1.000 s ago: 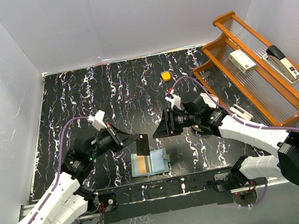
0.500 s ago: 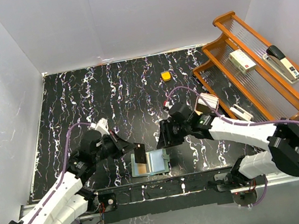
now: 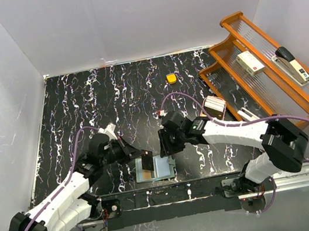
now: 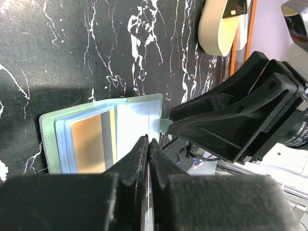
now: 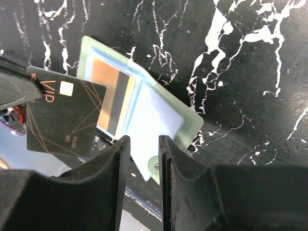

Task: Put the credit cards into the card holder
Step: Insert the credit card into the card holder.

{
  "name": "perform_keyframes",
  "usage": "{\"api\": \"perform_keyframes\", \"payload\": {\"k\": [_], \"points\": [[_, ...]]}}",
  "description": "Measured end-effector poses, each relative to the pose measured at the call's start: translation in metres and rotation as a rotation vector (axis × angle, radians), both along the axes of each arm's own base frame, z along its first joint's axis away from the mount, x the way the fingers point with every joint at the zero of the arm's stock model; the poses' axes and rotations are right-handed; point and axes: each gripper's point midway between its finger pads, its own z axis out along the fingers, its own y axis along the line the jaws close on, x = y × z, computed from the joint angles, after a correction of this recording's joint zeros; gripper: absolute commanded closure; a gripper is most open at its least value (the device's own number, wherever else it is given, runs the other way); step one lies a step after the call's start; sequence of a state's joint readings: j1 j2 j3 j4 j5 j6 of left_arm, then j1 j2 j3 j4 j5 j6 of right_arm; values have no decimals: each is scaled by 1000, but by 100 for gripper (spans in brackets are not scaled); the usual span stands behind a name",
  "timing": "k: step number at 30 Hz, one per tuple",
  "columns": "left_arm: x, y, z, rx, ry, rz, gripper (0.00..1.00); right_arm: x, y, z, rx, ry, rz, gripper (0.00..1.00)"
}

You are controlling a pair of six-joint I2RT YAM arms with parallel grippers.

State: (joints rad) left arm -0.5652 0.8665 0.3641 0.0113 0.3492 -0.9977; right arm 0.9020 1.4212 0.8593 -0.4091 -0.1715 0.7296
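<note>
The card holder [image 3: 162, 167] lies open near the table's front edge. It is sage green with clear pockets, and it also shows in the left wrist view [image 4: 45, 139] and the right wrist view [image 5: 190, 126]. A yellow-tan card with a dark stripe [image 5: 111, 96] sits in its left pocket. My left gripper [image 3: 139, 153] is shut on a dark credit card [image 5: 62, 115] and holds it on edge just above the holder's middle. My right gripper [image 3: 164, 147] is open and empty, its jaws a little apart over the holder's right half and snap tab [image 5: 153, 166].
A tan oval dish [image 4: 216, 26] holding more cards [image 3: 214, 104] sits just behind the right arm. A small orange block [image 3: 171, 78] lies farther back. A wooden rack [image 3: 233, 19] with a stapler [image 3: 289, 63] stands at the right.
My left gripper has come down with the dark card, from above the holder to close over it. My right gripper has moved down to the holder's right side.
</note>
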Motion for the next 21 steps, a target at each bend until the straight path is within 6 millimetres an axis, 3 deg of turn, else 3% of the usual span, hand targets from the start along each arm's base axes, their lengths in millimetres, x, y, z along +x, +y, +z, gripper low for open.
{"api": "perform_keyframes", "payload": {"k": [8,21], "points": [[-8,-5,-18,-30,70,-19,100,-3,-9,-25,-117,10,28,76],[-22,-3,-47,-65,123,-16,100,-2,-17,-43,-187,-1,44,82]]}}
